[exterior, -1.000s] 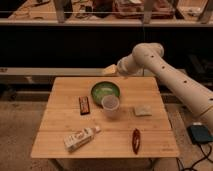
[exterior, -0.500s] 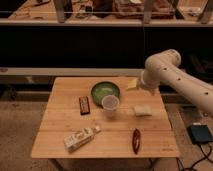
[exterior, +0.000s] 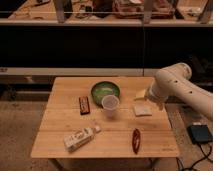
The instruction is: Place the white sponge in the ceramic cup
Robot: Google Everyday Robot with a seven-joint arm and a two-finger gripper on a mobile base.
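The white sponge (exterior: 142, 109) lies flat on the wooden table (exterior: 60, 130), right of centre. The ceramic cup (exterior: 110, 105) stands upright to its left, in front of the green bowl, with nothing showing in its mouth. My gripper (exterior: 140, 94) is the pale yellowish tip at the end of the white arm that comes in from the right. It hangs well above the sponge's far edge, open and holding nothing.
A green bowl (exterior: 105, 90) sits right behind the cup. A dark brown bar (exterior: 84, 105) lies to the cup's left. A white-labelled bottle (exterior: 80, 139) lies on its side at the front left, and a red oblong item (exterior: 135, 140) at the front right. A black box (exterior: 200, 133) lies on the floor on the right.
The arm has swung from above the bowl's far side to the right and down. The gripper now hangs over the sponge. Nothing on the table has moved.
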